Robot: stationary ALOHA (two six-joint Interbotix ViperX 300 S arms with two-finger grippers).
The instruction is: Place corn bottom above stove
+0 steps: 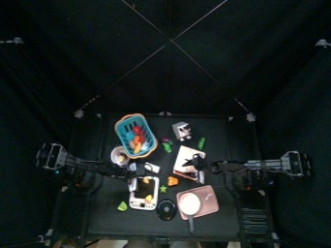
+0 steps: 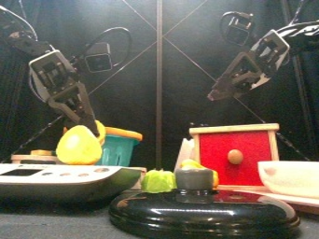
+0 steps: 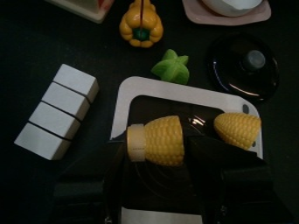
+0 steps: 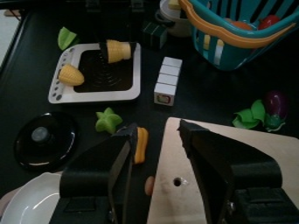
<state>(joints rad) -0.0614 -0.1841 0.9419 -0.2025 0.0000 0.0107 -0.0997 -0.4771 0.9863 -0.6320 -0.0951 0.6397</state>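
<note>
Corn halves (image 3: 163,140) on stove (image 3: 140,92); front view shows corn

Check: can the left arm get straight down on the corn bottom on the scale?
It is already there. The left gripper has the corn bottom between its fingers. The corn tip lies apart beside it.

A black lid (image 2: 203,211) lies nearest. A red box (image 2: 236,154) stands behind it. A yellow pepper (image 2: 77,146) sits beside a green star.
</note>
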